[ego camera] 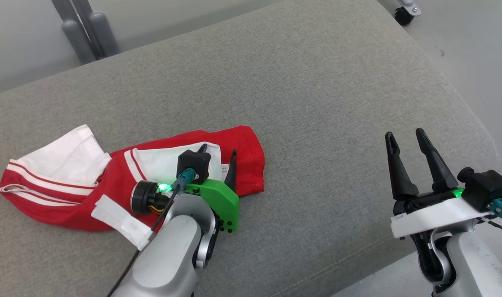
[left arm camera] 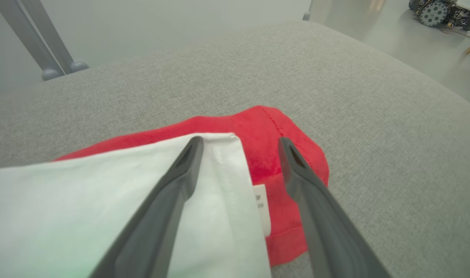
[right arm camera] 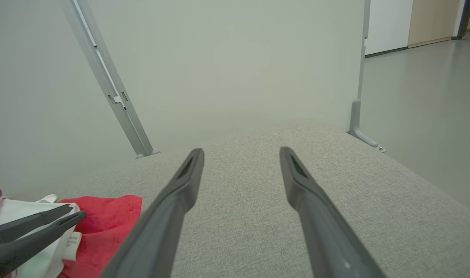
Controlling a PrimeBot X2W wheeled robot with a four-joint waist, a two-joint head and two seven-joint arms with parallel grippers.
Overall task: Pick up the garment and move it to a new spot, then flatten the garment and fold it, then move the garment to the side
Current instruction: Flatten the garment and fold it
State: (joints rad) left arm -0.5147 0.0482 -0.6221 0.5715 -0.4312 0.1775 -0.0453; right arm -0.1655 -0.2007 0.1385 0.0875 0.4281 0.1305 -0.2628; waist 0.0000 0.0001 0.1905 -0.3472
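Garment (ego camera: 242,144), a red piece with white panels and white stripes, lies crumpled at the left of the grey cushion (ego camera: 317,103), with its red hem turned toward the middle. The left hand (ego camera: 218,149) is low over the garment's right end, fingers spread wide and nothing pinched between them. In the left wrist view the left hand (left arm camera: 239,141) has one finger over the white panel and the other over the red hem of the garment (left arm camera: 266,127), with a small white label (left arm camera: 261,208) between them; whether the tips touch the cloth I cannot tell. The right hand (ego camera: 404,133) sits well apart from the garment, at the cushion's right edge, released and holding nothing. In the right wrist view the right hand (right arm camera: 241,150) points across bare cushion (right arm camera: 239,216), with the garment (right arm camera: 107,216) and the left hand (right arm camera: 76,211) at the lower left.
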